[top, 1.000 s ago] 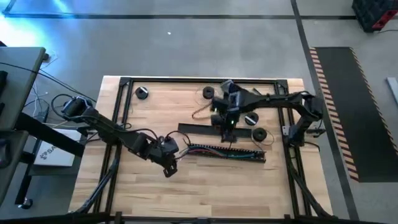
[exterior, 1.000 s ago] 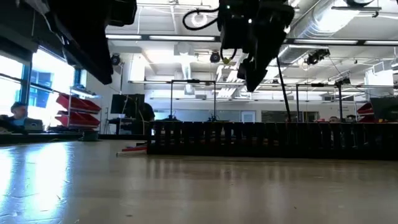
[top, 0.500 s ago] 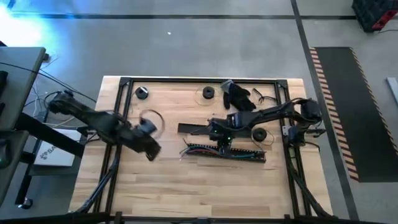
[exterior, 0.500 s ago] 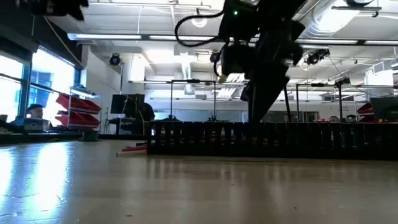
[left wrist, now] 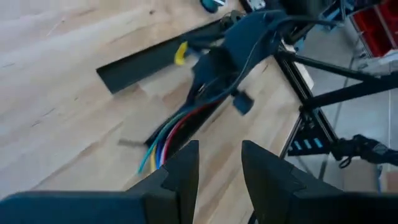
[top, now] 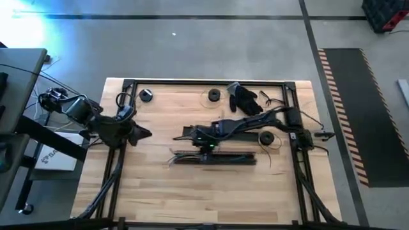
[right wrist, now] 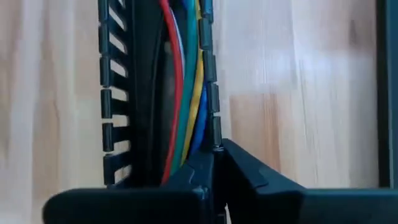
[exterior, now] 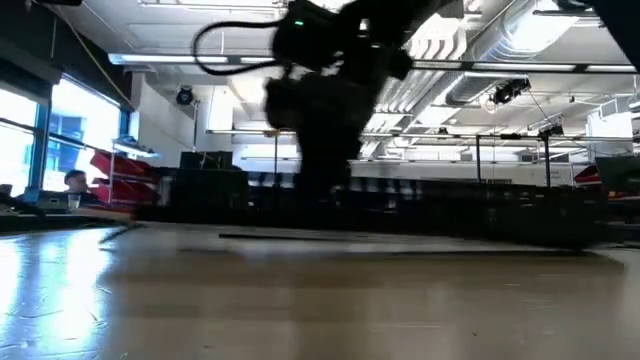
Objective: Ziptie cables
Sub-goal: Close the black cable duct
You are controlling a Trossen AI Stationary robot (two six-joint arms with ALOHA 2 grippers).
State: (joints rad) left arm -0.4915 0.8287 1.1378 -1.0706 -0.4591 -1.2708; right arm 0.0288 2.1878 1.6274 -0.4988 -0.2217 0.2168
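Glossy red, yellow, blue cables (right wrist: pixel 183 93) lie in a slotted black plastic duct (right wrist: pixel 118 87) on the pale planked worktop (top: pixel 192 185). The right gripper (right wrist: pixel 217 165), fingers together, sits at the duct's wall. The left gripper (left wrist: pixel 219 168) hangs apart near the worktop's edge.

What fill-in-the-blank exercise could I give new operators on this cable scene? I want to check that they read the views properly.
1. The coloured cables lie inside the black slotted ____.
2. The right gripper is over the duct, while the left gripper is near the table's ____ edge.
3. In the left wrist view, the left gripper's fingers stand ____.
4. A black ____ lies near the table's far edge.

Missing words: duct; left; apart; glove
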